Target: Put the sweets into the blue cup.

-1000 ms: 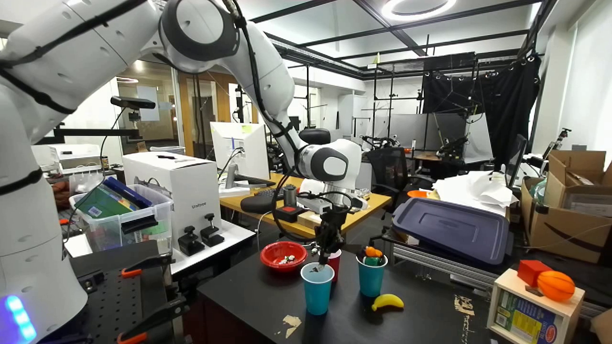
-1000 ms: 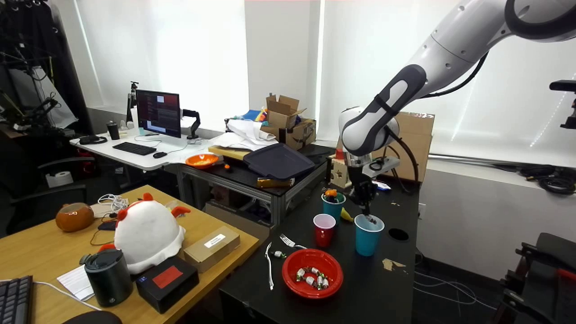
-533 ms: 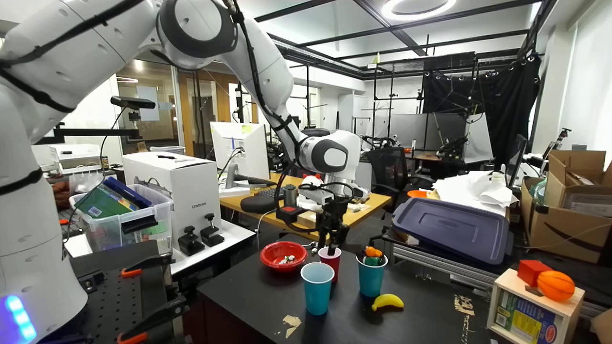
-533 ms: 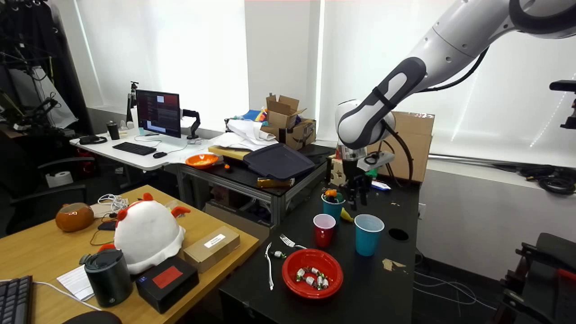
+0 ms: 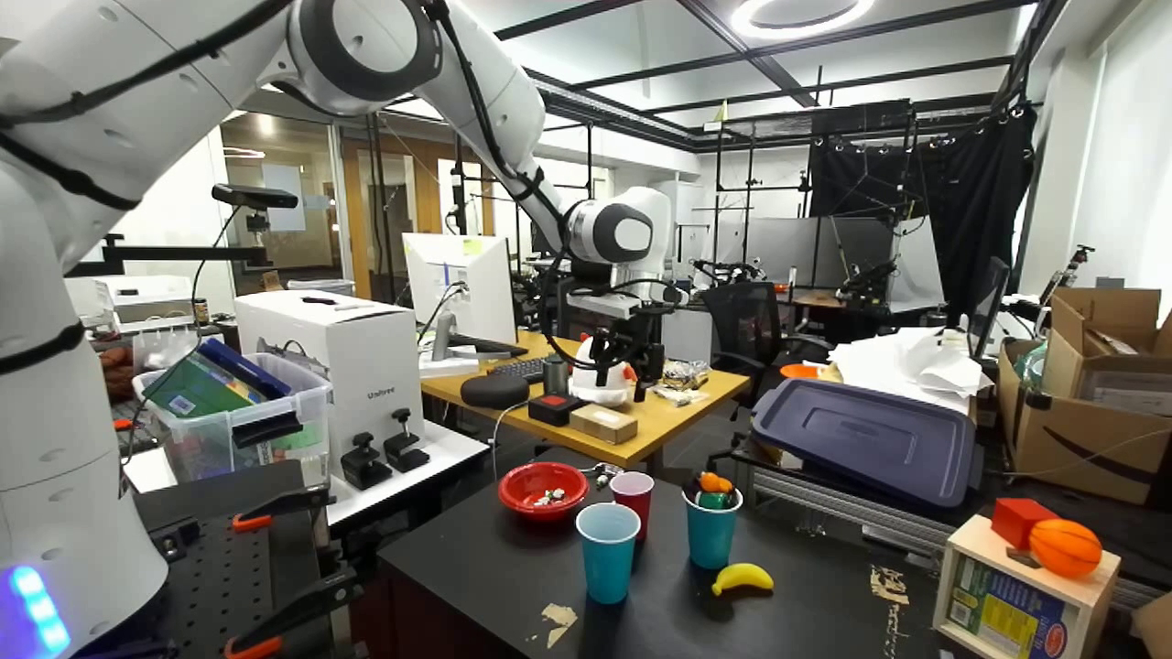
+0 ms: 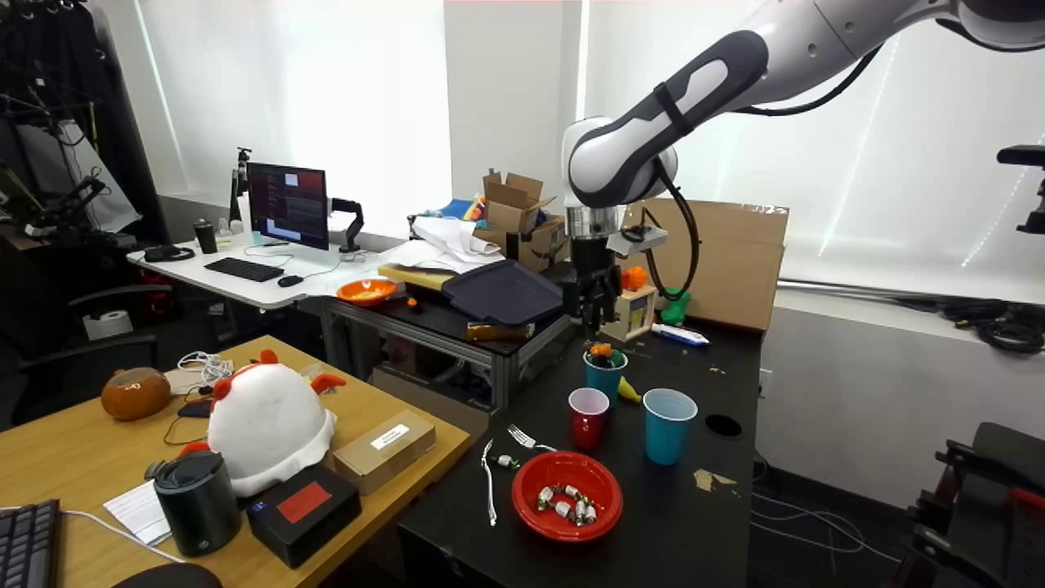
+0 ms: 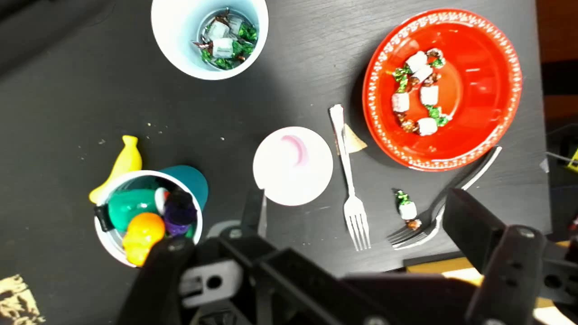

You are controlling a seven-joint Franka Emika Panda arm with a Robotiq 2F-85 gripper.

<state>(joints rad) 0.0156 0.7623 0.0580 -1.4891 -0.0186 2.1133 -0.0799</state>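
The blue cup [image 5: 608, 560] stands upright on the black table, and the wrist view shows several wrapped sweets [image 7: 222, 47] at its bottom. More sweets [image 7: 429, 95] lie in the red bowl [image 7: 490, 85]. A single sweet [image 7: 407, 210] rests loose on the table by a fork. High above the table, clear of every cup, hangs my gripper [image 5: 621, 385]. Its fingers [image 7: 469, 221] stand wide apart in the wrist view with nothing between them.
A red cup [image 6: 588, 429] sits between bowl and a similar cup [image 5: 711, 542] filled with toys [image 7: 131, 207]. Beside that lies a yellow banana [image 5: 743, 577]. Two forks [image 7: 355, 214] are near the bowl. A wooden box [image 5: 1025, 586] stands at the table's far end.
A second ago my gripper was shut at the blue cup's mouth, with what looks like a sweet at its tips. It has opened, risen and moved away from the cup.
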